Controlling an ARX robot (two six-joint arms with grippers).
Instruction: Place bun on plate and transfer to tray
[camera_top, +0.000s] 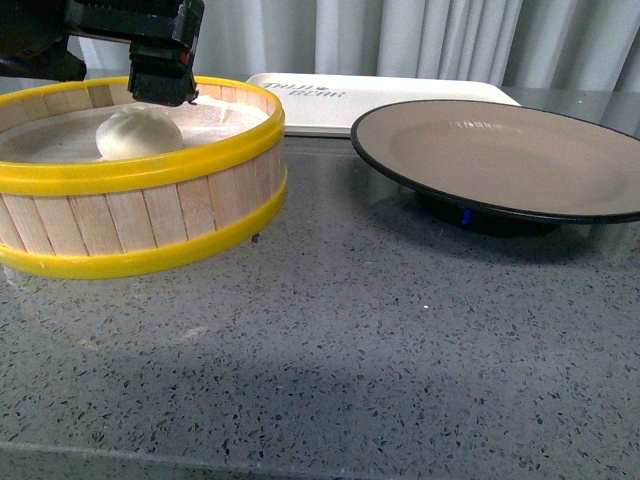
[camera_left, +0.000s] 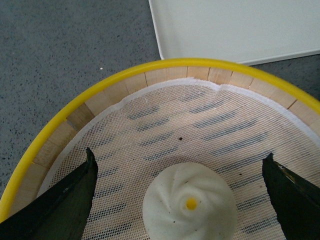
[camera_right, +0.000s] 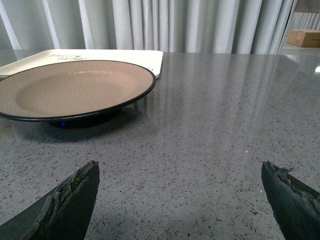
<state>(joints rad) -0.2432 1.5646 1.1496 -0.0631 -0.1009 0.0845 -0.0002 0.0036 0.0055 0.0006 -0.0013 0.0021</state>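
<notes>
Overhead, left claw (camera_left: 180, 153) spread wide, poised above bun (camera_left: 189, 205) inside steamer (camera_left: 160, 76).

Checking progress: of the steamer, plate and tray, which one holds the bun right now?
The yellow-rimmed wooden steamer: the bun sits on its mesh liner. The plate is bare, as is the tray's visible part.
</notes>
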